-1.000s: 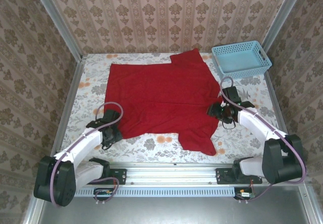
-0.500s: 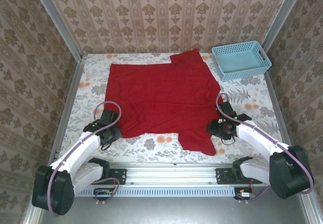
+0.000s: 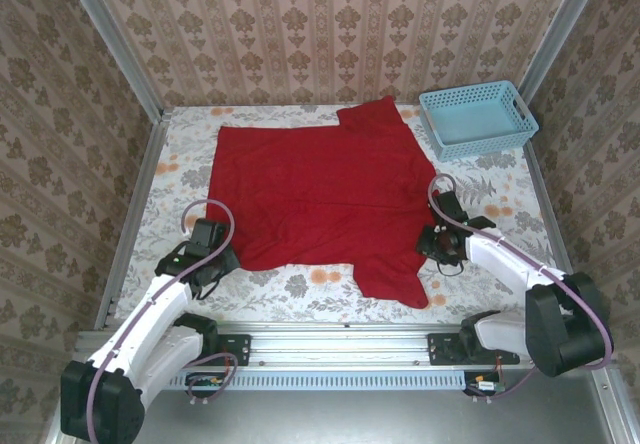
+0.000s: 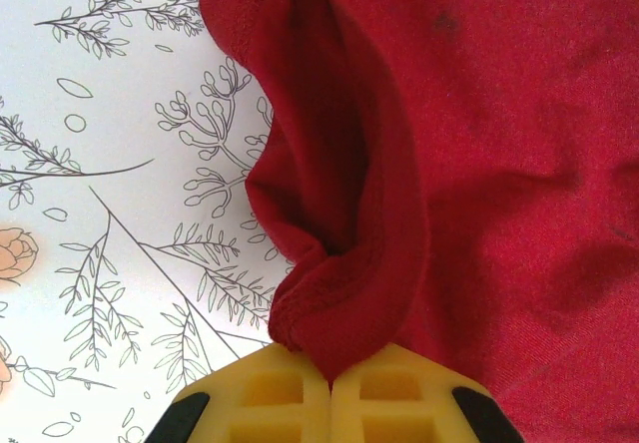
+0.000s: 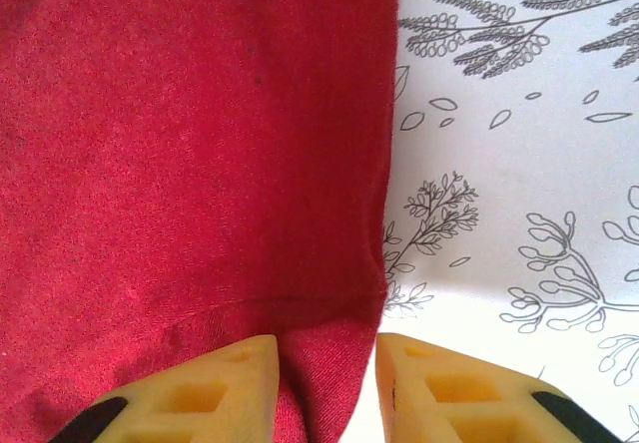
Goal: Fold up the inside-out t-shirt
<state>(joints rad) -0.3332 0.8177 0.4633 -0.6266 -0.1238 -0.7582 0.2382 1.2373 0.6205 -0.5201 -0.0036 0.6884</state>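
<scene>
Plain red soft cloth t-shirt spread flat mid-table, on floral-print tabletop. Left gripper pads pressed together, pinching bunched hem corner. Right gripper jaws apart, straddling side edge (nothing clamped). Risk: right bite shallow, cloth slips on lift; one-sided pull skews fold. No brand, label, writing readable.

white arms w/ black joints, purple cables at wrists, yellow fingers w/ square recesses.
</scene>
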